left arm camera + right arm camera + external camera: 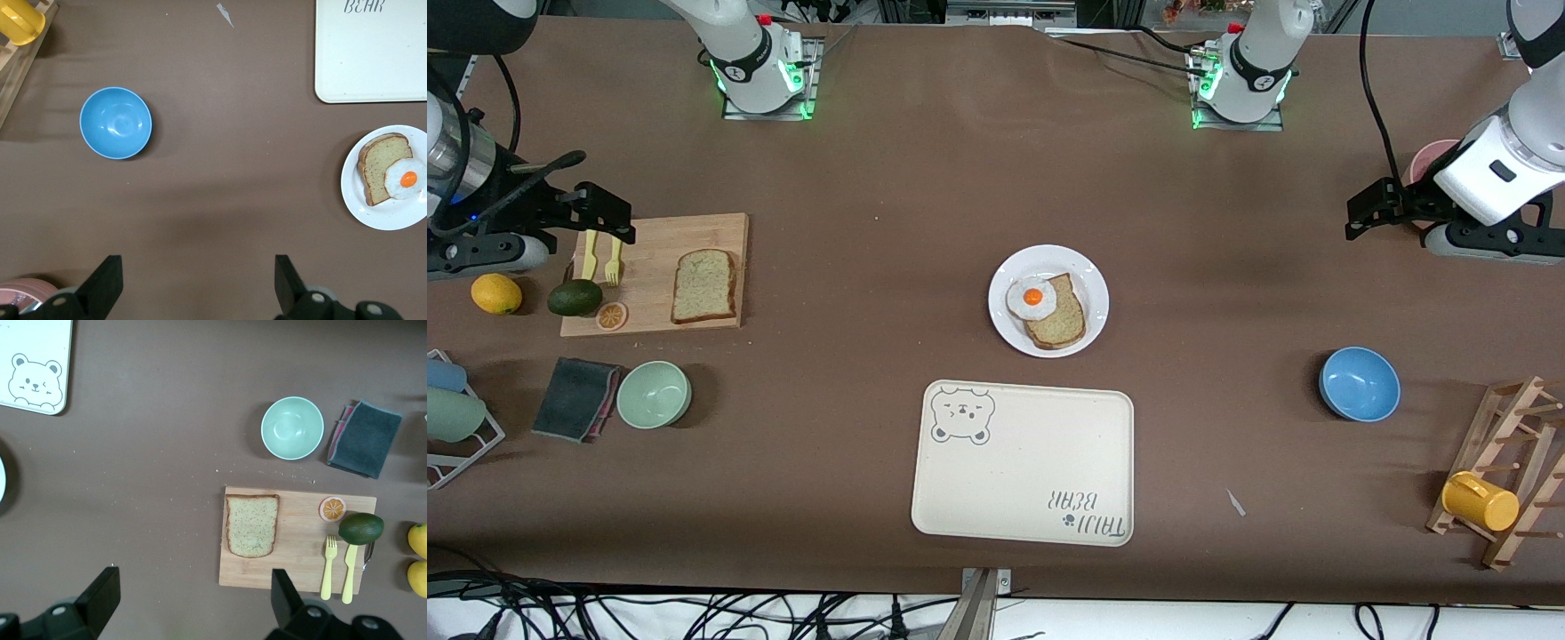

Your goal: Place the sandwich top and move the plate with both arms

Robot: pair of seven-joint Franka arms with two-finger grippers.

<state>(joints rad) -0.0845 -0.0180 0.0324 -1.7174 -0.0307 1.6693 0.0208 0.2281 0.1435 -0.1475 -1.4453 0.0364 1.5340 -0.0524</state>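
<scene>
1. Glossy white, the plate [1048, 300] sits mid-worktop, just farther from the front camera than the cream tray [1023, 461]. It looks rigid and slippery, so each arm should probably pinch the rim.
2. It carries a browner slice and a fried egg [1032, 299].
3. The sandwich top [705, 285], speckled light brown with a darker crust, lies on the cutting board [655, 274]. It is likely light and soft; grip its edges gently.
4. The right gripper [605, 218] hangs released over the board's end.
5. The left gripper [1371, 212], also released, waits over the left arm's end.
</scene>
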